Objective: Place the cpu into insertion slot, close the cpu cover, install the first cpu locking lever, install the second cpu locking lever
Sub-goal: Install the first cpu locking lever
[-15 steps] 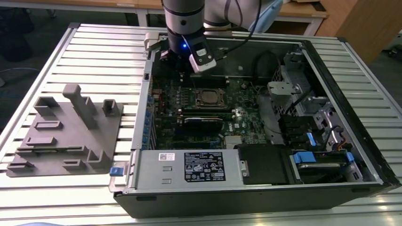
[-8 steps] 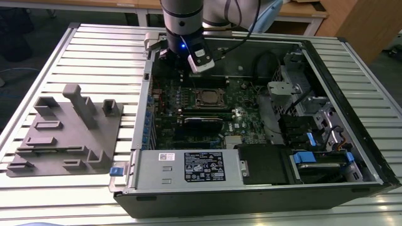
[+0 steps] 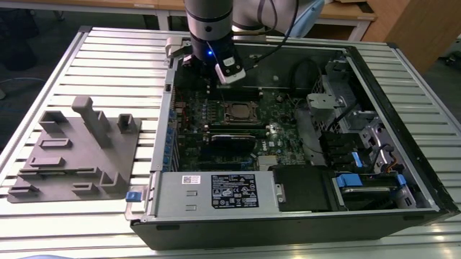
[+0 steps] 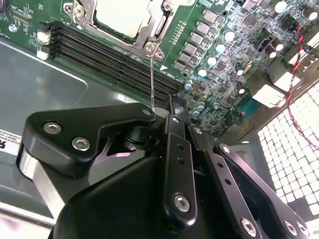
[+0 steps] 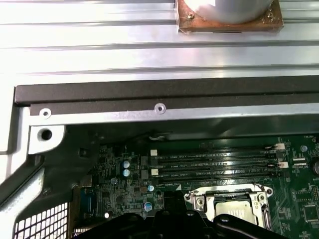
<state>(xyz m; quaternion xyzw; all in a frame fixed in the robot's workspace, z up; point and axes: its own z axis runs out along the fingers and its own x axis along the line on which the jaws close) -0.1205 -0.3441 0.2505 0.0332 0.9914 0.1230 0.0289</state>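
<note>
Over to the pincer (image 4: pixel 162 112): closed down narrow, nipping, by the look of it, the free tip of a thin wire cpu locking lever (image 4: pixel 151 74). Hovering, in the exterior view, over the far edge of the motherboard (image 3: pixel 281 108) inside the open computer case (image 3: pixel 288 229), just beyond the insertion slot (image 3: pixel 241 112).

And the cpu (image 5: pixel 238 211)? Seated in that slot already, with a dull metal top on show through the cut-out. Step one looking done. Same for step two: cpu cover (image 5: pixel 200 201) lying flat over the chip, framing it in both wrist views.

Now the levers. The held one standing up off the board from its hinge beside the memory slots (image 4: pixel 109 57), not hooked down. No telling which of the two, nor the state of the other. Roughly halfway by this reckoning, with lever work left.
</note>
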